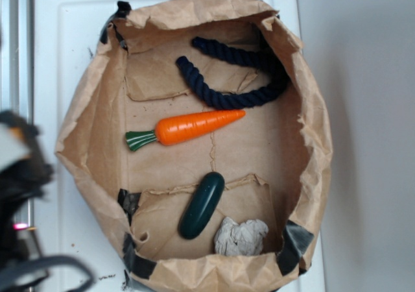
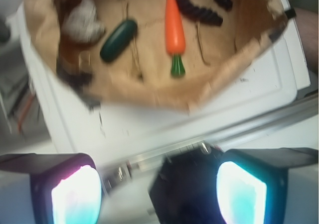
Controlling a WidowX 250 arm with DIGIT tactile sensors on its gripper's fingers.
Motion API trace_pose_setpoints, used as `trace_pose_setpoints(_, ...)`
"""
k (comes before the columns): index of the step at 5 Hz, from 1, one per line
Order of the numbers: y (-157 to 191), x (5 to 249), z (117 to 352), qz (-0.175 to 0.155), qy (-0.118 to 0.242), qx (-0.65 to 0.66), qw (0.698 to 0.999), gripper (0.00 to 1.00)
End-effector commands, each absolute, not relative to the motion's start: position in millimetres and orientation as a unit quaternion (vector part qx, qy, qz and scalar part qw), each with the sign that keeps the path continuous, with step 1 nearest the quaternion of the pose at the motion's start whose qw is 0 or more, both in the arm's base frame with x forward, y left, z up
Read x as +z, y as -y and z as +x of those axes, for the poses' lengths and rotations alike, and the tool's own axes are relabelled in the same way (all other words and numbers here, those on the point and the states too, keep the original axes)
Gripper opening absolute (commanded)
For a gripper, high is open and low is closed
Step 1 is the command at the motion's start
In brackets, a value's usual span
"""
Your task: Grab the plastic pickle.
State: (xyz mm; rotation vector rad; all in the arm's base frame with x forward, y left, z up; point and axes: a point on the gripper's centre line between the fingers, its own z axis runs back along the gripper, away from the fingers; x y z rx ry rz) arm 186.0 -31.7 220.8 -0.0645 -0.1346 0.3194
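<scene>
- Lying on the floor of the cut-down paper bag (image 1: 87, 120), the plastic pickle (image 1: 201, 204) sits at about 6 o'clock from the bag's centre in the exterior view, its long axis tilted from 1 o'clock to 7 o'clock.
- Grey-white wad (image 1: 241, 236): just beside the pickle's lower end, at its 4 o'clock, near but not clearly touching; it narrows the free room on that side.
- Orange carrot (image 1: 188, 128): at 12 o'clock from the pickle and well apart from it, green stem pointing to 9 o'clock. Longer and brighter, it is the likeliest thing to be mistaken for the target.
- Dark blue rope (image 1: 233, 78): curled at the bag's far end, around 1 o'clock, clear of the pickle.
- Gripper (image 2: 158, 191): seen from the wrist view, its two fingers (image 2: 75, 194) stand wide apart with nothing between them, and hang outside the bag beside the white tray (image 1: 58, 52). In that view the pickle (image 2: 118, 40) appears at about 11 o'clock, beyond the bag's near wall.
- Stage, as judged: approach not yet made; no contact with any object.
- Next move, as judged: the raised bag wall calls for entry from above, with the jaws closing across the pickle's short width.
- Risk, as judged: the glossy rounded surface may slip from an off-centre pinch.
</scene>
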Motion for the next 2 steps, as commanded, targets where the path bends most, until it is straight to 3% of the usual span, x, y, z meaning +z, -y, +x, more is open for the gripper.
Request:
trace_pose_setpoints(1,11.4,235.6,196.6,-0.108,0.163,0.287,0.938,1.00)
trace_pose_setpoints(2,6.8,236.1,192.2,-0.115,0.191,0.322,0.920,1.00)
